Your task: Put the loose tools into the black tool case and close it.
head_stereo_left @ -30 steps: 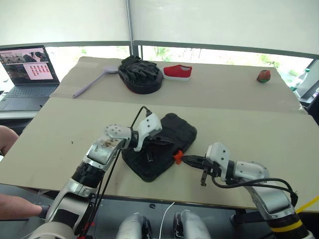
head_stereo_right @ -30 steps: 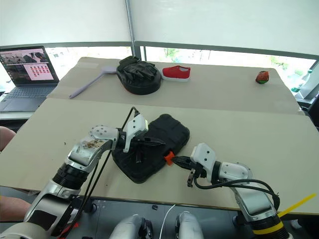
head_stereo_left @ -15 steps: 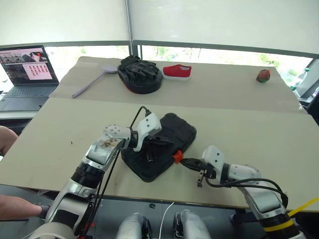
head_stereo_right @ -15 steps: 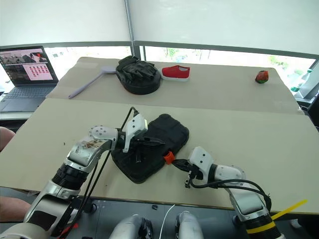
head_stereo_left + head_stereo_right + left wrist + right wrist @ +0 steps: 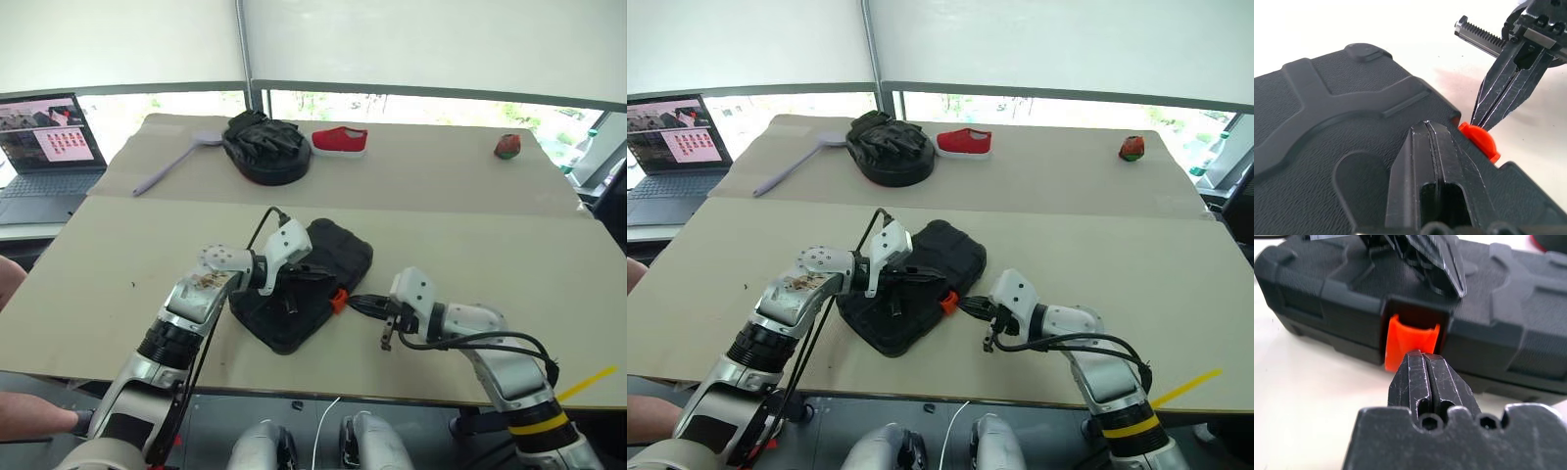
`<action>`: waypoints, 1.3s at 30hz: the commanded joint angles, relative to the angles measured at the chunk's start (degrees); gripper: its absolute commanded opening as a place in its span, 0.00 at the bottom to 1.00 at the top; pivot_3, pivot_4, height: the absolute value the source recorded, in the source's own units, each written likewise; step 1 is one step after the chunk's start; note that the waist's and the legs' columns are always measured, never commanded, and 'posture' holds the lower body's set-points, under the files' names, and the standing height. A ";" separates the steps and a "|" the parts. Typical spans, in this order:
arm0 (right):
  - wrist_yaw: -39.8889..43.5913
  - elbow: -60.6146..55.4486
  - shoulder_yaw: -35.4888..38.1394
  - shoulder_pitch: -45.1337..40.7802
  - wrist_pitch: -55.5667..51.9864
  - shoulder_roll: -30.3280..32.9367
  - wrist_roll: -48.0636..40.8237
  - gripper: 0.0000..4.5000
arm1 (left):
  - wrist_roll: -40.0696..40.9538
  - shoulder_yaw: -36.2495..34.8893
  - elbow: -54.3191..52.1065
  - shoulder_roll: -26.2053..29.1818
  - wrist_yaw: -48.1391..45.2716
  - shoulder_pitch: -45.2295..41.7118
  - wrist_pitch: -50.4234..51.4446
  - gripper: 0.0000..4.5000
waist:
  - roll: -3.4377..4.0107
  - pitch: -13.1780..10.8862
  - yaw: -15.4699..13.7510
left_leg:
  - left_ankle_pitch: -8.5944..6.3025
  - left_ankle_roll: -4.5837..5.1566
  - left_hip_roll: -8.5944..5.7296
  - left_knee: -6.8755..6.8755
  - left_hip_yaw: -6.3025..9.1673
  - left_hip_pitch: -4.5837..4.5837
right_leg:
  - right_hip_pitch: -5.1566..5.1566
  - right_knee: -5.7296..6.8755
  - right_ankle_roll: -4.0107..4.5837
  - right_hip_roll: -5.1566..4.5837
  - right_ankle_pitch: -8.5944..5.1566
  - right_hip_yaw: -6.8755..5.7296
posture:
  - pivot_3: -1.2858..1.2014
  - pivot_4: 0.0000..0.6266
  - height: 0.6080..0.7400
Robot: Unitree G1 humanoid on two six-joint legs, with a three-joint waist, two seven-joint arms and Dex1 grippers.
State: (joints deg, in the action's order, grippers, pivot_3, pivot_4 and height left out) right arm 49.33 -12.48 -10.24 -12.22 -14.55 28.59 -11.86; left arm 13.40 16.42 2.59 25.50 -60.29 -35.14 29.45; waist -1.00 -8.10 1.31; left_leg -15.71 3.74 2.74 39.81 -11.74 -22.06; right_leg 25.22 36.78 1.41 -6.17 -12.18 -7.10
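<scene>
Where the near table (image 5: pixel 118 284) meets your arms, you have one black tool case (image 5: pixel 333 257): flat, rectangular, rounded corners, textured plastic with raised moulded ribs on the lid. The lid is down. An orange latch (image 5: pixel 339 299) sits midway along the long side that faces your right arm.

Orientation: the case lies flat and askew, its long axis running from near-left to far-right across the table, the latch side turned toward the right.

Left gripper (image 5: pixel 312 277): fingers together, holding nothing, lying across the lid with the tips close to the latch; the left wrist view shows them resting on the black surface just short of the orange tab.

Right gripper (image 5: pixel 968 306): fingers together, empty, pointing at the latch from the right, tips at the orange tab (image 5: pixel 1409 340); actual contact cannot be confirmed.

Far table: round black glove pile (image 5: pixel 265 147), red shoe (image 5: pixel 340 140), lilac brush (image 5: pixel 168 164). A laptop (image 5: pixel 39 147) stands at the far left.
</scene>
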 commanded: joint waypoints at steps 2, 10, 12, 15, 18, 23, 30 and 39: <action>-1.06 0.91 -1.86 -1.63 -0.89 -1.92 0.71 0.00 | -1.29 2.99 2.44 0.26 -0.56 1.55 3.32 0.00 | -0.04 0.04 0.15 | 0.03 -0.06 0.04 -0.05 0.01 0.09 | -0.06 0.01 0.05 0.05 -0.03 -0.01 | 0.52 0.24 1.00; 0.63 -1.36 -2.40 -0.68 -4.89 -0.35 -0.02 0.00 | -1.97 1.49 3.72 -0.12 1.18 0.43 1.70 0.00 | -0.06 0.06 0.15 | 0.03 -0.11 0.06 -0.09 0.02 0.13 | -0.05 0.04 0.10 0.03 -0.05 -0.01 | 0.52 0.24 1.00; 0.66 -2.02 -2.73 -0.65 -5.81 -0.50 -0.29 0.00 | -2.14 -0.01 4.25 -0.42 2.79 -0.58 0.82 0.00 | -0.07 0.06 -0.04 | 0.02 -0.11 0.06 -0.09 0.03 0.09 | -0.03 0.03 0.10 0.01 -0.05 -0.02 | 0.52 0.24 1.00; 0.03 -2.45 -2.96 -0.93 -6.04 -1.24 -0.36 0.00 | -1.86 -1.95 4.38 0.62 3.56 -2.44 1.19 0.00 | -0.07 0.06 -0.05 | 0.02 -0.10 0.06 -0.09 0.04 0.03 | 0.02 0.03 0.11 0.02 -0.05 -0.03 | 0.52 0.24 1.00; -0.13 -2.36 -3.15 -1.14 -6.09 -1.47 -0.17 0.00 | -2.36 -1.77 4.31 2.29 3.17 -3.16 1.97 0.00 | -0.08 0.05 0.01 | 0.04 -0.12 0.06 -0.09 0.04 -0.11 | 0.16 0.04 0.12 0.04 -0.06 -0.04 | 0.52 0.24 1.00; -0.45 -1.13 -3.60 -1.93 -5.15 -2.52 0.23 0.00 | -3.09 2.38 2.74 4.94 1.04 -1.15 6.20 0.00 | -0.08 0.05 -0.02 | 0.06 -0.13 0.05 -0.10 0.03 -0.19 | 0.24 0.04 0.17 0.05 -0.08 -0.04 | 0.52 0.24 1.00; -0.91 0.31 -3.91 -3.11 -4.72 -4.33 0.67 0.00 | -3.29 6.31 0.73 5.38 0.54 1.18 11.51 0.00 | -0.08 0.06 -0.06 | 0.03 -0.15 0.06 -0.12 0.04 0.00 | 0.06 0.03 0.18 0.04 -0.10 -0.04 | 0.52 0.24 1.00; -1.17 1.86 -4.24 -5.41 -4.96 -6.38 1.09 0.00 | -2.85 6.62 -0.10 5.88 0.82 3.16 14.66 0.00 | -0.08 0.06 -0.06 | 0.02 -0.18 0.06 -0.20 0.06 0.06 | 0.05 0.03 0.23 0.03 -0.13 -0.04 | 0.52 0.24 1.00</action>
State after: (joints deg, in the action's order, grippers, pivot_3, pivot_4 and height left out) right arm 49.30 -8.10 -15.37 -14.27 -21.43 23.88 -9.74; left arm 12.60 17.05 -1.04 30.37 -58.94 -36.85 39.04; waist -1.07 -8.04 1.26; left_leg -15.69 3.55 2.81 39.61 -11.68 -21.99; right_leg 25.27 36.81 1.65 -6.15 -12.31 -7.14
